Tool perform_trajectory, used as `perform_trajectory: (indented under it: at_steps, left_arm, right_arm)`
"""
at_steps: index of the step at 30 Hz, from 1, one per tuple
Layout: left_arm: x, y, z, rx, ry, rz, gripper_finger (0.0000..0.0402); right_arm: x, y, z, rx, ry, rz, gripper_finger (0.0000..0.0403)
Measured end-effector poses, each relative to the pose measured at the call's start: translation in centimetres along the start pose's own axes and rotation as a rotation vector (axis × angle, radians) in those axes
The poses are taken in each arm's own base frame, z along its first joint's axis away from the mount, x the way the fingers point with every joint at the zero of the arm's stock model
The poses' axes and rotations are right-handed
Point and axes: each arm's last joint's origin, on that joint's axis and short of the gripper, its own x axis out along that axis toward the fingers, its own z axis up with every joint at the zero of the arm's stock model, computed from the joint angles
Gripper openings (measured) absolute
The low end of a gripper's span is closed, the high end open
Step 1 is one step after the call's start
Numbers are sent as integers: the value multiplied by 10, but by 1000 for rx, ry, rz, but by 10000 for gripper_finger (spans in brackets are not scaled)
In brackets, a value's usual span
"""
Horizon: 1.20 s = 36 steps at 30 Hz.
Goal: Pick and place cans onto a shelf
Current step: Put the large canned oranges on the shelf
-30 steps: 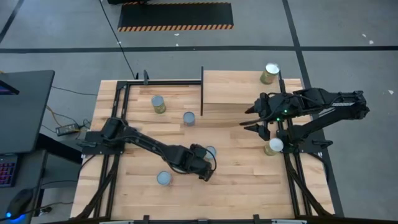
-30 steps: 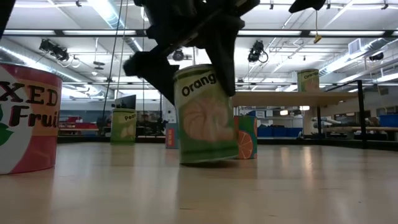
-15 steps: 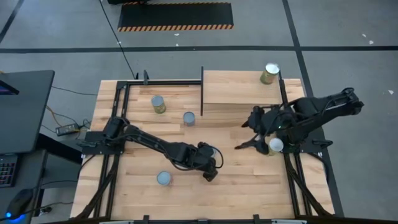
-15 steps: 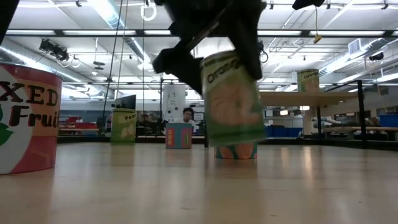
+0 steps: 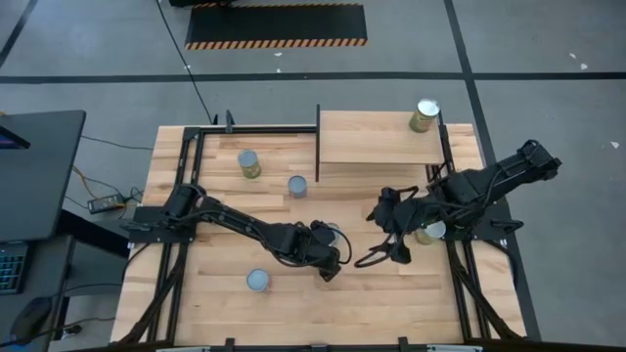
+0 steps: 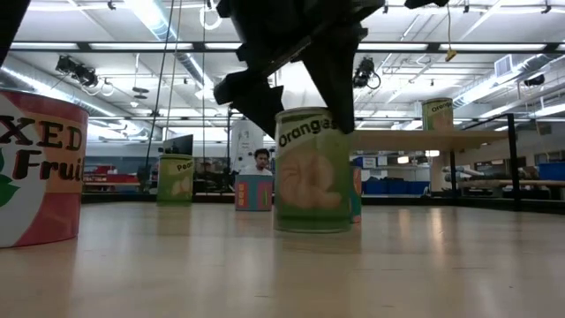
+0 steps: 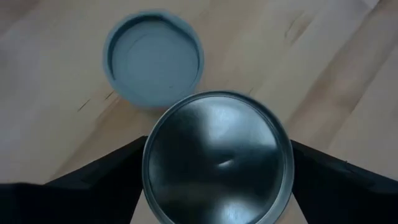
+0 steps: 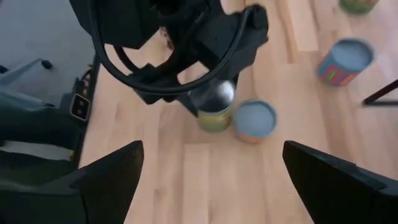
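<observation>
Change: the right gripper (image 5: 380,252) has swung from beside the shelf (image 5: 377,138) toward the table's middle; the Orange can (image 6: 312,170) stands upright again, no longer tilted.
High view: left gripper (image 5: 331,262) at table centre; loose cans at 10 o'clock (image 5: 249,163), 11 o'clock (image 5: 297,186) and 8 o'clock (image 5: 258,281); one can on the shelf (image 5: 424,115), another (image 5: 428,231) under the right arm.
Low view: the left fingers flank the Orange can – an orange-red can (image 6: 355,193) half hidden behind it.
Left wrist view: jaws spread wide around the silvery top (image 7: 217,158); whether they grip it, I cannot tell. A blue-grey lid (image 7: 154,59) just beyond.
Right wrist view: right fingers (image 8: 106,177) wide apart, empty – facing the left gripper.
</observation>
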Motion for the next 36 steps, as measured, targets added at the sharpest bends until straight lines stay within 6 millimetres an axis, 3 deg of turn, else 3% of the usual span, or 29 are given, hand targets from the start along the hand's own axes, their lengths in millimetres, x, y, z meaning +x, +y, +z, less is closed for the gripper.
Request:
perform_trajectory:
  at_steps: [6, 12, 26, 32, 36]
  left_arm:
    - [-1, 1, 2, -18, 18, -16, 357]
    - [-15, 1, 9, -4, -20, -42, 357]
    - [-19, 3, 10, 25, -43, -26, 357]
    - [-50, 9, 18, 57, -68, -45, 357]
    - [-85, 25, 13, 101, -65, 52, 357]
  right_arm:
    - [11, 5, -2, -44, 53, 39, 396]
    - [21, 10, -2, -80, 87, 55, 394]
    - [62, 19, -1, -89, 143, 43, 394]
    - [79, 23, -1, -119, 131, -5, 394]
    - [97, 25, -2, -132, 138, -48, 394]
